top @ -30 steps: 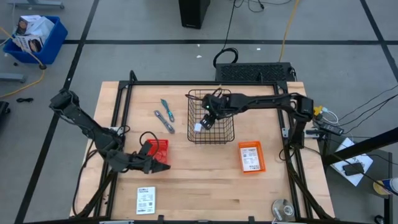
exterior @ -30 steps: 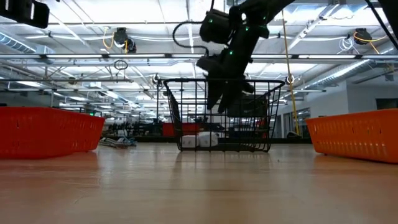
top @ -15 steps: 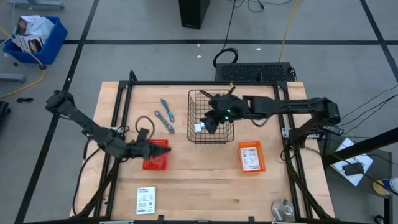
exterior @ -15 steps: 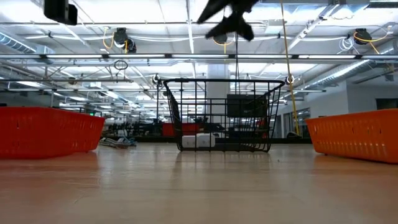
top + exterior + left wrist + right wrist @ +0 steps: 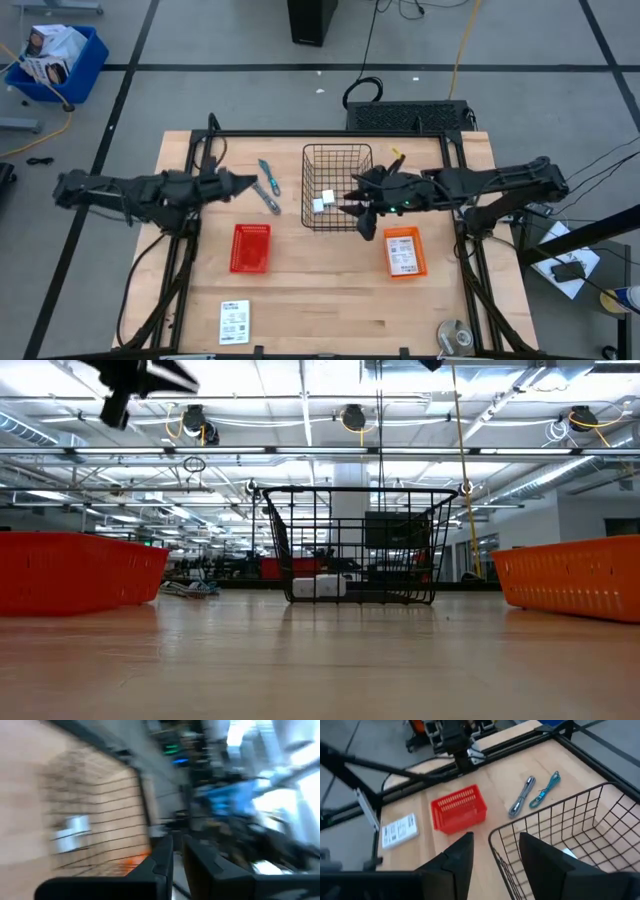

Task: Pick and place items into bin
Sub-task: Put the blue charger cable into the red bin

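Looking down, you see a pale wood surface (image 5: 330, 290), grey floor, wire bin (image 5: 337, 187); left fingers (image 5: 162, 861) nearly together, right fingers (image 5: 465, 857) spread.

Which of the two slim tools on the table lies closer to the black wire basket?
The blue-handled slim tool; the grey metal slim tool lies just beyond it, farther from the black wire basket.

This is a large industrial lab or workshop hall. The low view shows a high open ceiling with long strip lights (image 5: 300, 400), exposed pipes and hanging yellow cables (image 5: 465, 450). From above, at centre frame, a pale wooden worktable (image 5: 320, 300) stands on grey concrete floor marked with dark tape lines (image 5: 300, 68).
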